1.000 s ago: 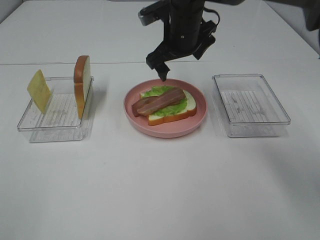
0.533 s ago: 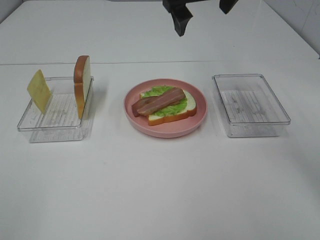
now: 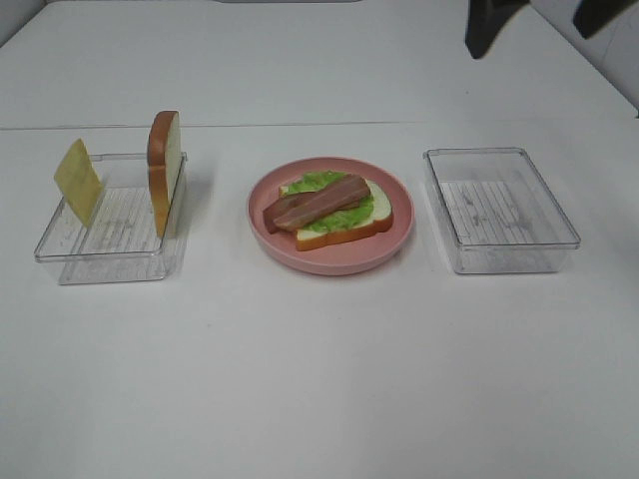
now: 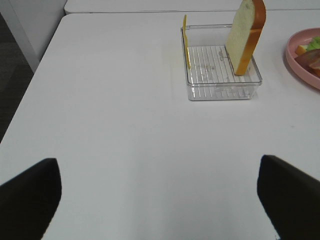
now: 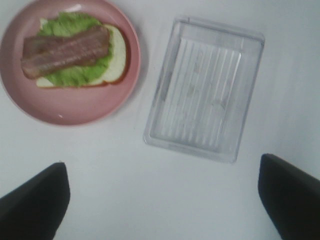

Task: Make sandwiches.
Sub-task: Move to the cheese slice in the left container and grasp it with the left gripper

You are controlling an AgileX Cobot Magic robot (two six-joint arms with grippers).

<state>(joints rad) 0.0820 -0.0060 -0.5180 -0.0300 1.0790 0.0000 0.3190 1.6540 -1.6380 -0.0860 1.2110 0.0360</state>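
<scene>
On the pink plate [image 3: 329, 261] lies an open-faced sandwich [image 3: 329, 205]: one bread slice, green lettuce [image 3: 318, 182] and bacon strips [image 3: 318, 203] on top. The right wrist view shows the same stack [image 5: 70, 52] from above. A second bread slice [image 3: 165, 170] stands on edge in the left clear container [image 3: 110, 261], with a yellow cheese slice [image 3: 77, 182] leaning at its far-left end. My right gripper [image 3: 539, 18] hangs open high above the right container, holding nothing. My left gripper [image 4: 160, 200] is open over bare table, well short of the left container [image 4: 222, 92], and outside the exterior view.
An empty clear container [image 3: 499, 261] sits right of the plate, also seen below my right gripper [image 5: 190, 145]. The table's left edge [image 4: 30, 75] drops to a dark floor. White tabletop stretches in front of the plate and containers.
My right gripper has lifted away from just above the plate and swung up and to the right, out over the right container. The food has not moved.
</scene>
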